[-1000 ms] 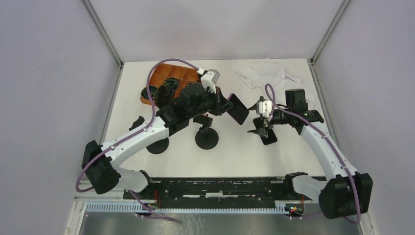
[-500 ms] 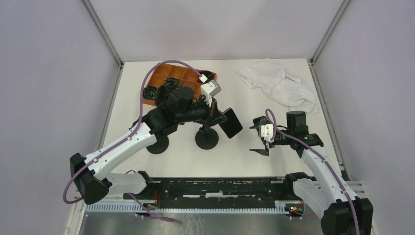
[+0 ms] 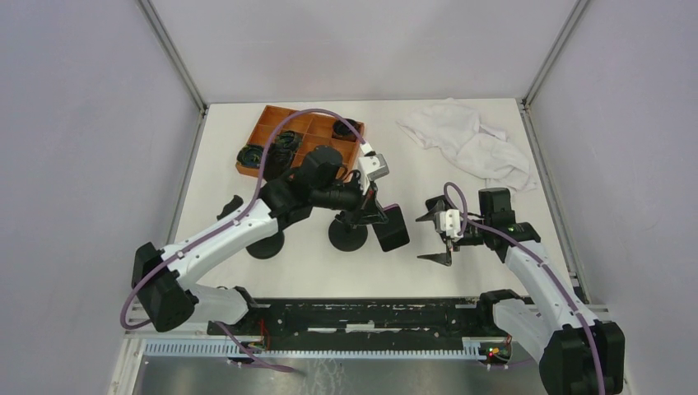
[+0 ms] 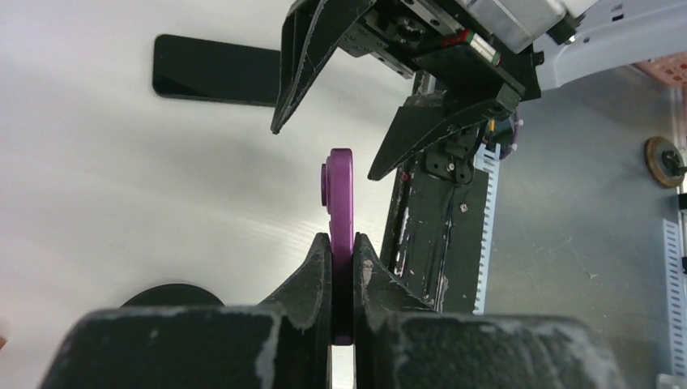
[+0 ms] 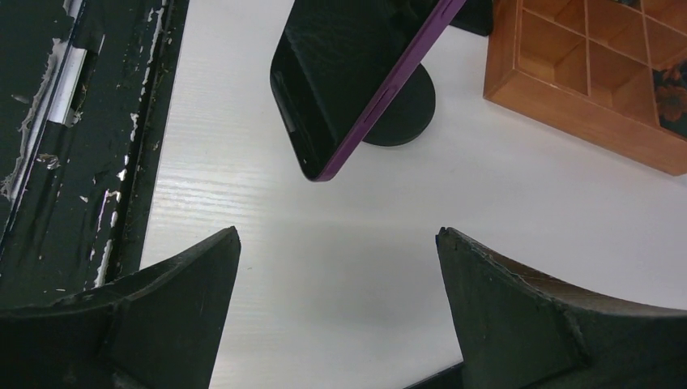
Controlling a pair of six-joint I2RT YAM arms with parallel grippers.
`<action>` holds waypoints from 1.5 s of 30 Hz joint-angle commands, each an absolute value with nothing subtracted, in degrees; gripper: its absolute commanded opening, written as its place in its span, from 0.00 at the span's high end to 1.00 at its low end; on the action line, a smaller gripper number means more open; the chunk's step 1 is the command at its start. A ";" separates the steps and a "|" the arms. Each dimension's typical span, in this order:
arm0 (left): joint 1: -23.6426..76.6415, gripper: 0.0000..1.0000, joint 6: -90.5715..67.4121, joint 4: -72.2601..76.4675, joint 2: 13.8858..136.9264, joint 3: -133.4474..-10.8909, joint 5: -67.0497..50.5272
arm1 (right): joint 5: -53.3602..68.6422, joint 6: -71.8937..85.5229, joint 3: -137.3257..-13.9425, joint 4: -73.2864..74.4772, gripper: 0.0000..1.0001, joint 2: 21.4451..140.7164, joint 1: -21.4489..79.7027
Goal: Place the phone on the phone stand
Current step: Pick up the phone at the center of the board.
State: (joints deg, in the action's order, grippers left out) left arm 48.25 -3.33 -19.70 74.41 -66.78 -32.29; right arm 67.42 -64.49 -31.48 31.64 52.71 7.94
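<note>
Phone, black-screened with a purple rim, hangs in our left tool just right of the black round-based phone stand.
We see the left tool's jaws pinched tight on the phone's thin edge, holding it clear of the white surface. Its long axis runs from upper left to lower right in the top view, the free end pointing lower right, away from the stand, so we judge the coming move goes rightward, toward our right tool. Our right tool gapes wide with nothing in it, further right; the left arm is the nearer.
</note>
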 commanded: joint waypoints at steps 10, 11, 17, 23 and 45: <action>49.49 0.98 0.22 -14.15 78.54 -65.85 -37.61 | 68.29 -68.70 -31.47 33.63 0.02 55.28 7.77; 49.82 0.98 0.20 -14.19 78.57 -65.69 -37.26 | 68.23 -68.82 -31.38 33.60 0.02 55.41 7.81; 50.74 0.98 0.20 -15.03 79.00 -65.72 -35.27 | 68.38 -69.26 -31.29 33.75 0.02 55.81 7.82; 51.58 0.98 0.24 -16.32 79.75 -66.01 -33.59 | 68.87 -69.22 -31.12 33.65 0.02 55.78 7.82; 52.38 0.98 0.35 -17.05 80.73 -66.18 -32.70 | 69.59 -68.37 -30.42 32.48 0.02 55.90 7.79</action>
